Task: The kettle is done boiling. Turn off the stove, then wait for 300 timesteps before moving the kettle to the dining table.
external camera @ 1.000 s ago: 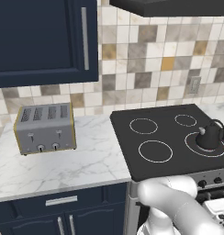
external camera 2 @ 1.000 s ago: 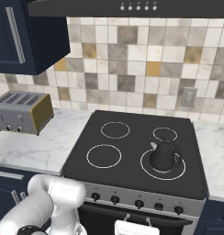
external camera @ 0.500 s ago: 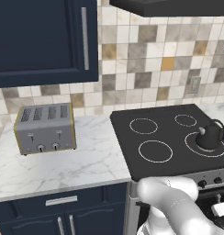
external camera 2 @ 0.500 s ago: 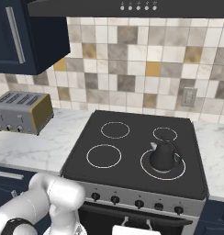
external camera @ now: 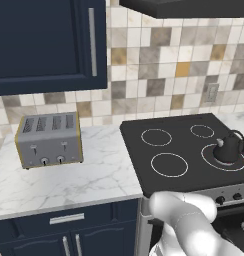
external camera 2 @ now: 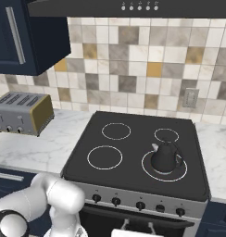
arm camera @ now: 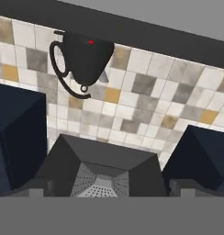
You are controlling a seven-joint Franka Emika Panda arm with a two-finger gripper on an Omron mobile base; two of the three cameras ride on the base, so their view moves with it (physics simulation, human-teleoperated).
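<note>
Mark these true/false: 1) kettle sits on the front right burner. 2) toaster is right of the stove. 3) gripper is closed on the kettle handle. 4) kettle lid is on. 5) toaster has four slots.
1) True: the kettle sits on the front right ring of the stove.
2) False: the toaster stands on the counter left of the stove.
3) False: the gripper is open and holds nothing; the kettle stands alone.
4) True.
5) True.
</note>
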